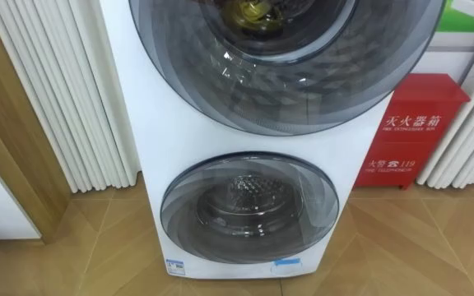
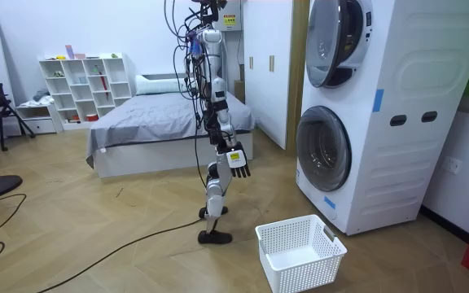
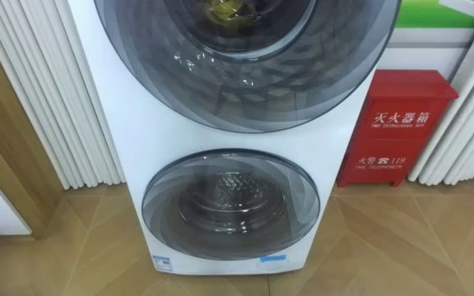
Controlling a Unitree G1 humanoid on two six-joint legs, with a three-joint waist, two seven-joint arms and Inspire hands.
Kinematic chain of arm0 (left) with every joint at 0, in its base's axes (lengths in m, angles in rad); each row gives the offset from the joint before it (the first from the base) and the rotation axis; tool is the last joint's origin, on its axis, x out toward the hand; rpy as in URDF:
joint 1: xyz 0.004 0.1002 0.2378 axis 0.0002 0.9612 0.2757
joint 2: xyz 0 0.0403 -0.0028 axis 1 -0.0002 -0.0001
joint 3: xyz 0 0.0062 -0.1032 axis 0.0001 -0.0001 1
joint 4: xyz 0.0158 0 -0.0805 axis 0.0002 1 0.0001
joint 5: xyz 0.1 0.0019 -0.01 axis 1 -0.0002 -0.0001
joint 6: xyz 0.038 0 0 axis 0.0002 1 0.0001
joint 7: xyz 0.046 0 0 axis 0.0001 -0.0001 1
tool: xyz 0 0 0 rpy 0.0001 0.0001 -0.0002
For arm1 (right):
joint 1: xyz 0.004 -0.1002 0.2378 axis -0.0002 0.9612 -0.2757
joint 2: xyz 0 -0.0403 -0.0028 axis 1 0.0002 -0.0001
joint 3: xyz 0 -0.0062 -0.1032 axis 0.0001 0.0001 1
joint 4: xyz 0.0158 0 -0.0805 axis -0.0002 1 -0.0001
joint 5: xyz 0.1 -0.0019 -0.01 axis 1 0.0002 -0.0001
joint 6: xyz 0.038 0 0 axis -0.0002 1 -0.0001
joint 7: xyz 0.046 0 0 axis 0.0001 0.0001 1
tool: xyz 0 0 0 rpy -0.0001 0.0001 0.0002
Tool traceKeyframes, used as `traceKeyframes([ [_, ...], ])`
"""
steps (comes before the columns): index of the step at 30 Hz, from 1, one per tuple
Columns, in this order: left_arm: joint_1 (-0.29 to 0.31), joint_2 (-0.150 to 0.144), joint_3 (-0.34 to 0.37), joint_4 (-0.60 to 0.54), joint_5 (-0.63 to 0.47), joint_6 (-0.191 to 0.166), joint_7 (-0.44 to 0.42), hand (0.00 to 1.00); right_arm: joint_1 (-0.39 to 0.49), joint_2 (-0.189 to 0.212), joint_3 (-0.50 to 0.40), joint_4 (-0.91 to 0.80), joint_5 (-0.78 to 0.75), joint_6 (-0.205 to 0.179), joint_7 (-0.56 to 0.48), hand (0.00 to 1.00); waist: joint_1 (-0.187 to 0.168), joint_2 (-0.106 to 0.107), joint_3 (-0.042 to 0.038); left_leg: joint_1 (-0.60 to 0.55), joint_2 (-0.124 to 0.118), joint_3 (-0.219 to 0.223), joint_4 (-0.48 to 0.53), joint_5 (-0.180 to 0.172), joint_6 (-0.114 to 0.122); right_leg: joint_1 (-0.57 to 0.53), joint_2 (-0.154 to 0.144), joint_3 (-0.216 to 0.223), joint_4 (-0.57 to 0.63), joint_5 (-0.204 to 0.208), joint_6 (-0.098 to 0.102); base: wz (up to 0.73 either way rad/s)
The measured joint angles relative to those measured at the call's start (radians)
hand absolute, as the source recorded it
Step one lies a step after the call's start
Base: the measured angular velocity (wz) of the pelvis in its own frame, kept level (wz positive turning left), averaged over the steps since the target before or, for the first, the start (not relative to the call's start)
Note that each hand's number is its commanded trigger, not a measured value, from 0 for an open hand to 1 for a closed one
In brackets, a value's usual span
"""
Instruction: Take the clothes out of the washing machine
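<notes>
A white stacked washing machine (image 2: 381, 114) fills both eye views. Its lower round door (image 1: 249, 214) is closed, and a bare metal drum shows behind the glass. The upper door (image 1: 286, 57) is open, and something yellowish (image 1: 249, 10) sits behind its glass at the top edge. In the room view I stand on the wooden floor about a step from the machine, facing it. My right hand (image 2: 238, 160) hangs at my side with relaxed fingers and holds nothing.
A white laundry basket (image 2: 300, 252) stands on the floor to my right. A red fire cabinet (image 1: 410, 131) stands right of the machine and white ribbed panels (image 1: 56, 90) left of it. A bed (image 2: 153, 122) lies behind me.
</notes>
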Motion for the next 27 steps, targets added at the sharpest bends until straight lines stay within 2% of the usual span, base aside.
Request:
traceKeyframes([
  [18, -0.001, 0.004, -0.002, 0.0, 0.007, 0.017, -0.019, 0.0, -0.006, 0.0, -0.002, 0.007, 0.015, 0.008, 0.008, 0.0, 0.001, 0.002, -0.0009, 0.0, 0.0, 0.0, 0.001, 0.0, 0.0, 0.0, 0.0, -0.003, 0.0, 0.0, 0.0, 0.0],
  [22, 0.003, 0.005, 0.006, -0.035, -0.002, 0.011, -0.032, 0.0, -0.005, -0.002, -0.006, -0.046, 0.037, 0.018, 0.003, 0.0, -0.002, -0.004, -0.0021, 0.0, 0.0, 0.0, 0.002, 0.0, 0.0, 0.001, -0.001, -0.009, 0.0, 0.0, 0.0, 0.0],
  [25, -0.006, 0.006, 0.016, -0.036, 0.001, -0.007, -0.034, 0.0, -0.006, -0.005, -0.098, -0.177, 0.035, 0.035, -0.024, 0.0, -0.007, -0.006, -0.0005, -0.003, 0.0, 0.002, 0.006, 0.0, 0.0, 0.0, -0.002, -0.013, 0.002, 0.0, 0.0, -0.02],
  [26, -0.012, 0.007, 0.045, -0.038, 0.003, -0.016, -0.039, 0.0, -0.012, -0.007, -0.151, -0.271, 0.036, 0.036, -0.045, 0.0, -0.009, -0.006, 0.006, -0.003, 0.0, 0.003, 0.006, 0.0, 0.0, -0.002, -0.002, -0.013, 0.002, 0.0, 0.0, -0.06],
  [27, -0.014, 0.008, 0.055, -0.039, 0.003, -0.022, -0.041, 0.0, -0.016, -0.01, -0.172, -0.315, 0.041, 0.035, -0.055, 0.0, -0.009, -0.006, 0.0068, -0.003, 0.0, 0.003, 0.006, 0.0, 0.0, -0.001, -0.002, -0.013, 0.002, 0.0, 0.0, 0.0],
])
